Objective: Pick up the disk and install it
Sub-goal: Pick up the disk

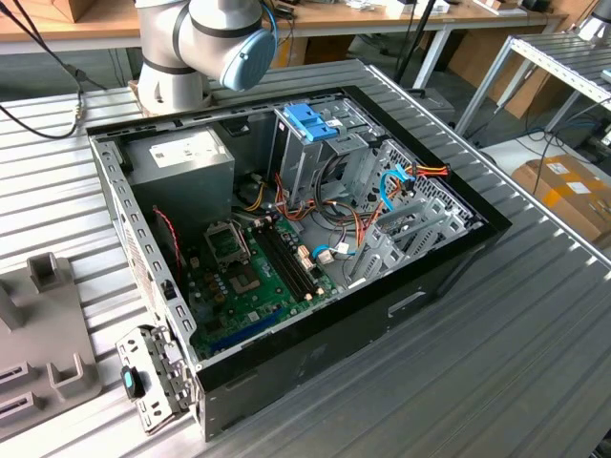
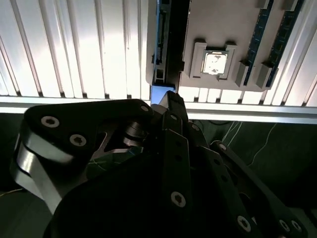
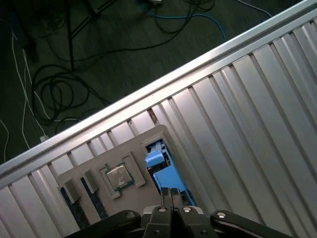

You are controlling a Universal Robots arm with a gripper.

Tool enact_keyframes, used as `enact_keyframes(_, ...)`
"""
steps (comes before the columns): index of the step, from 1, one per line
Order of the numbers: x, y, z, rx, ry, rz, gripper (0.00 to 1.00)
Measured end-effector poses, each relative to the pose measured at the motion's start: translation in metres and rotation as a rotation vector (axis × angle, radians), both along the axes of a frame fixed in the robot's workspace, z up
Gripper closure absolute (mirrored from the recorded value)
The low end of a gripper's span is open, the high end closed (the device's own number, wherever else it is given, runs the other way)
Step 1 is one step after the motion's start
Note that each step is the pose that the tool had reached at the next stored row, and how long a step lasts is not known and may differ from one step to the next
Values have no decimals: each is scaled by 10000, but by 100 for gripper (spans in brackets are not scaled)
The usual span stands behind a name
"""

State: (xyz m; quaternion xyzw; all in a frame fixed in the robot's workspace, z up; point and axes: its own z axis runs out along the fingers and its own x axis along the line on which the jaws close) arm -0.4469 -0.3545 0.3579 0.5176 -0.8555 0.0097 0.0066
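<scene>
The disk (image 3: 159, 162) stands on edge in a slot of a grey parts holder (image 3: 129, 148), its bright blue rail end facing me. My gripper (image 3: 171, 192) hangs just over that blue end, its two dark fingertips pressed together with nothing between them. I cannot tell whether they touch the disk. In the second wrist view the disk (image 2: 163, 44) runs as a dark strip with a blue rail, and the gripper (image 2: 171, 99) sits at its near end. The open computer case (image 1: 449, 267) lies on the ribbed metal table (image 1: 496, 382) in the exterior view.
A processor chip (image 3: 119, 177) and memory sticks (image 2: 277, 34) sit in the same holder. The holder lies close to the table edge (image 3: 163, 82), with floor cables beyond. Inside the case are an upright grey drive cage with a blue top (image 1: 310, 129), a motherboard (image 1: 253, 272) and a power supply (image 1: 181, 162).
</scene>
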Motion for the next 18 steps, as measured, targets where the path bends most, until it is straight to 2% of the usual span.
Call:
enact_keyframes(8,0,2,0,0,1,1353,89)
enact_keyframes(11,0,2,-1,0,0,1699,89)
enact_keyframes(14,0,3,-1,0,1,1946,89)
enact_keyframes(18,0,3,-1,0,0,1960,89)
